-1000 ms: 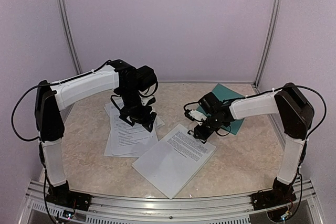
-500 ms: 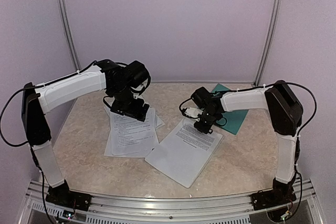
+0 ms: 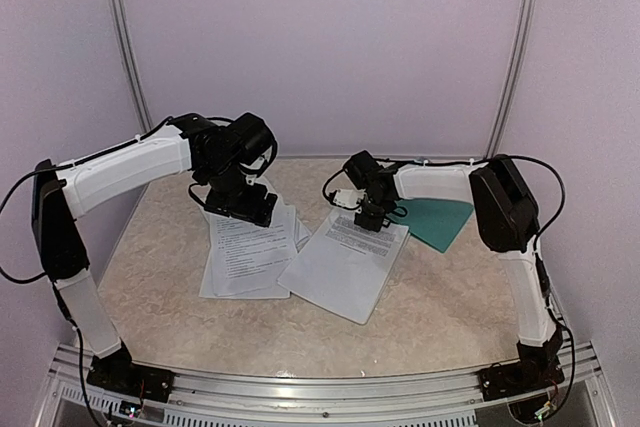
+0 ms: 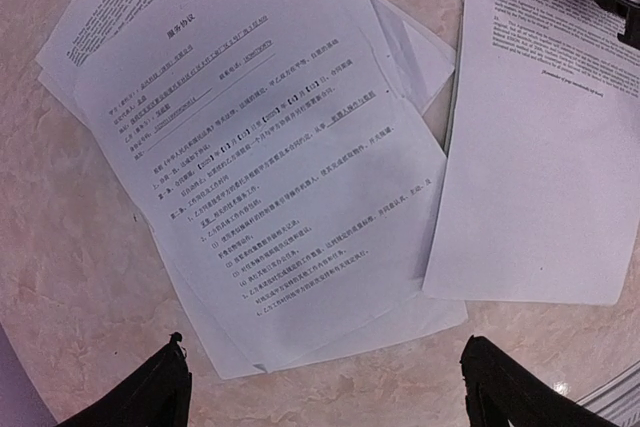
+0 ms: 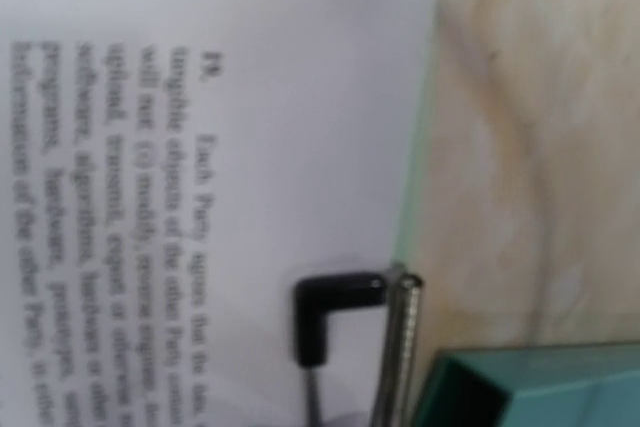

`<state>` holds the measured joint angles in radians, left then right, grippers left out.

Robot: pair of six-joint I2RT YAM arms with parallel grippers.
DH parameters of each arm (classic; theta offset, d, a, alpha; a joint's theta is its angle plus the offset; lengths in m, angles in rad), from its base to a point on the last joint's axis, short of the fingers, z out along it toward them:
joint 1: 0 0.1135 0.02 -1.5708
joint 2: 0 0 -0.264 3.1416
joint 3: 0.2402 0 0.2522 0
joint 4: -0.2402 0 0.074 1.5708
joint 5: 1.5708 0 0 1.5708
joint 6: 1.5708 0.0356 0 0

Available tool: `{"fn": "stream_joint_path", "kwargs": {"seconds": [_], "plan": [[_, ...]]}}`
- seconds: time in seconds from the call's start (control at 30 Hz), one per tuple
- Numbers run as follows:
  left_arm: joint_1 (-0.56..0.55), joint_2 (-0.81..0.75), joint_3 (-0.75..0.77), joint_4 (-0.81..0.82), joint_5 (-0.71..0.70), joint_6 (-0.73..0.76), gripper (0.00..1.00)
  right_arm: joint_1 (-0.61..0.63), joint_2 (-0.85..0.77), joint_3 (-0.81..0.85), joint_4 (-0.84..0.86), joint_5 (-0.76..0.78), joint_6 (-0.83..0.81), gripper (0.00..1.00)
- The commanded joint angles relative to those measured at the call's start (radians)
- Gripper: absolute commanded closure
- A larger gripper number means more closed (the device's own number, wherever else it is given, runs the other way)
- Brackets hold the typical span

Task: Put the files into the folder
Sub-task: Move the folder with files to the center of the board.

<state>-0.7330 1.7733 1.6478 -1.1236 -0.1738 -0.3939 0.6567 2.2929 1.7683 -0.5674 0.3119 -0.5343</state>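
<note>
Files (image 3: 250,247): fanned loose pile on table (image 3: 450,297), below left gripper (image 4: 325,367) (jaws wide apart); one clipboard with printed paper under right gripper (image 3: 372,219), jaw state unclear, just beside folder (image 3: 440,219). Risk: pinching top sheets only, scattering the rest.

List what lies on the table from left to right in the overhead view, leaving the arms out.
Left to right: pile of printed sheets → clipboard with printed paper → teal folder.
</note>
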Motion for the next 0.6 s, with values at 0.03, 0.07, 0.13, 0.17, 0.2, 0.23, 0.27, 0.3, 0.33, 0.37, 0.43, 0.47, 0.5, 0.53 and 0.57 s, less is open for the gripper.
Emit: {"fn": "stream_joint_path", "kwargs": {"seconds": [0.03, 0.07, 0.13, 0.17, 0.2, 0.23, 0.27, 0.3, 0.33, 0.37, 0.43, 0.47, 0.5, 0.53, 0.57], "plan": [[0.016, -0.005, -0.003, 0.033, -0.002, 0.009, 0.09, -0.029, 0.06, 0.023, 0.012, 0.031, -0.058, 0.71], [0.017, 0.002, 0.001, 0.04, -0.002, 0.014, 0.09, -0.029, 0.048, 0.021, 0.02, 0.034, -0.049, 0.68], [0.023, 0.013, 0.007, 0.064, -0.004, 0.025, 0.07, -0.031, 0.0, -0.016, 0.05, 0.014, -0.022, 0.59], [0.026, 0.022, 0.01, 0.083, -0.004, 0.033, 0.06, -0.031, -0.035, -0.048, 0.086, 0.001, -0.001, 0.52], [0.03, 0.028, 0.013, 0.104, -0.007, 0.038, 0.04, -0.031, -0.072, -0.081, 0.113, -0.015, 0.018, 0.44], [0.034, 0.036, 0.016, 0.126, -0.009, 0.043, 0.03, -0.031, -0.112, -0.12, 0.144, -0.024, 0.045, 0.38], [0.038, 0.047, 0.018, 0.156, -0.008, 0.045, 0.01, -0.031, -0.151, -0.161, 0.176, -0.026, 0.074, 0.33], [0.043, 0.052, 0.02, 0.176, -0.003, 0.046, 0.01, -0.032, -0.19, -0.194, 0.199, -0.021, 0.102, 0.29], [0.047, 0.059, 0.024, 0.197, 0.004, 0.045, 0.01, -0.036, -0.223, -0.224, 0.219, -0.013, 0.148, 0.27], [0.052, 0.064, 0.027, 0.215, 0.013, 0.042, 0.01, -0.042, -0.25, -0.248, 0.232, -0.01, 0.185, 0.25], [0.058, 0.08, 0.037, 0.238, 0.02, 0.034, 0.01, -0.061, -0.284, -0.28, 0.253, -0.004, 0.254, 0.23], [0.058, 0.088, 0.04, 0.247, 0.018, 0.033, 0.01, -0.068, -0.291, -0.291, 0.26, 0.003, 0.279, 0.22], [0.058, 0.1, 0.044, 0.25, 0.018, 0.032, 0.01, -0.073, -0.29, -0.297, 0.269, 0.028, 0.294, 0.22], [0.058, 0.107, 0.049, 0.251, 0.02, 0.032, 0.01, -0.076, -0.284, -0.298, 0.27, 0.059, 0.303, 0.22], [0.058, 0.116, 0.052, 0.249, 0.021, 0.031, 0.02, -0.079, -0.271, -0.294, 0.269, 0.085, 0.308, 0.23]]}}
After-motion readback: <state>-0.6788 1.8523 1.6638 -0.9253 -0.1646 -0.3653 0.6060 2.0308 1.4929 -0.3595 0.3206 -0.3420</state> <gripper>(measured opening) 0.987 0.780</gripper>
